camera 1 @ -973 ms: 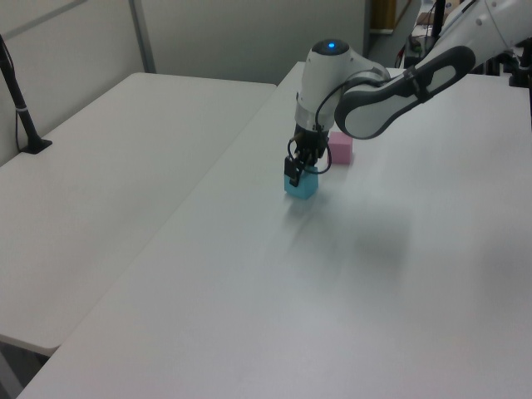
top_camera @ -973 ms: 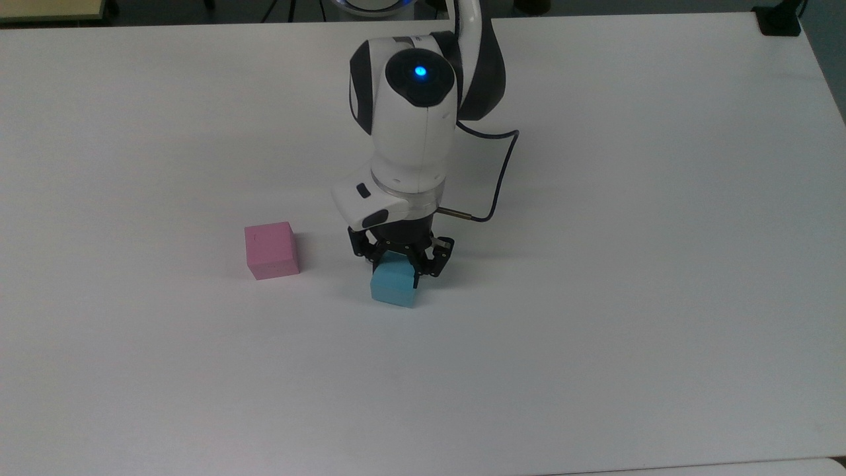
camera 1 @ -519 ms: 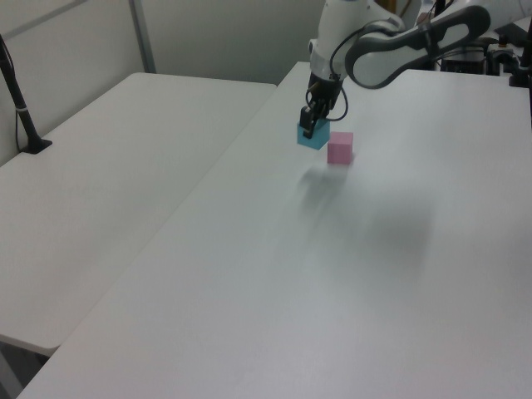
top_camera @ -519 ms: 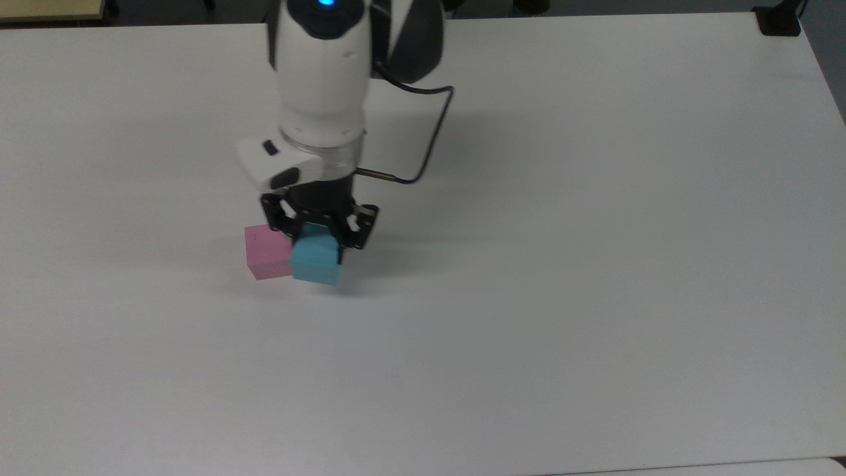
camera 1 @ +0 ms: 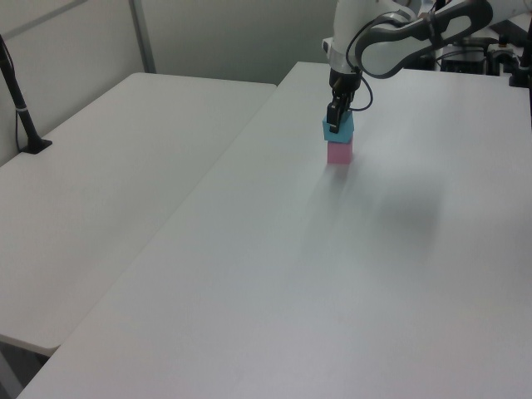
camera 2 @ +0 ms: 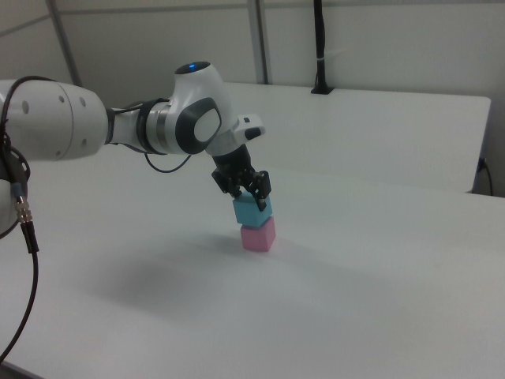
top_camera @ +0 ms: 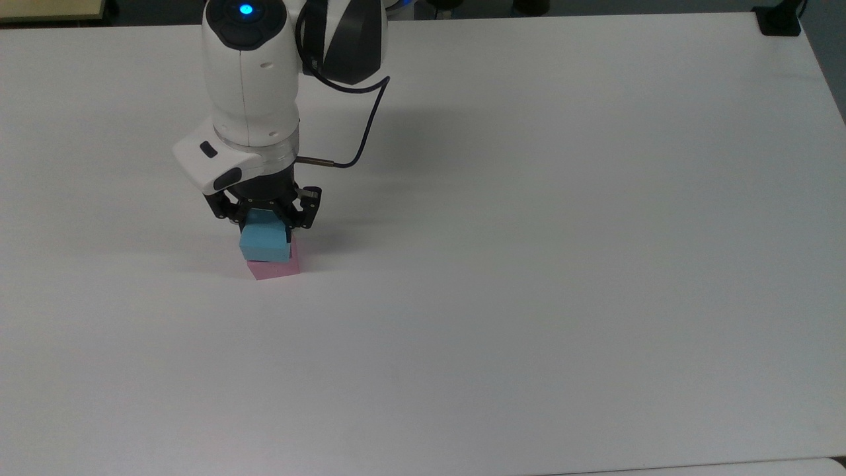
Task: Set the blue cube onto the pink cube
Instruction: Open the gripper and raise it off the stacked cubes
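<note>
Gripping blue cube [top_camera: 264, 241] atop pink cube [top_camera: 276, 268]

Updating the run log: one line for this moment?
gripper: shut on blue cube | blue cube: over pink cube | release: pending

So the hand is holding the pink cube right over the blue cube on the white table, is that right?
Not quite: the colours are swapped. The right view shows the hand holding the blue cube right over the pink cube on the white table.
</note>
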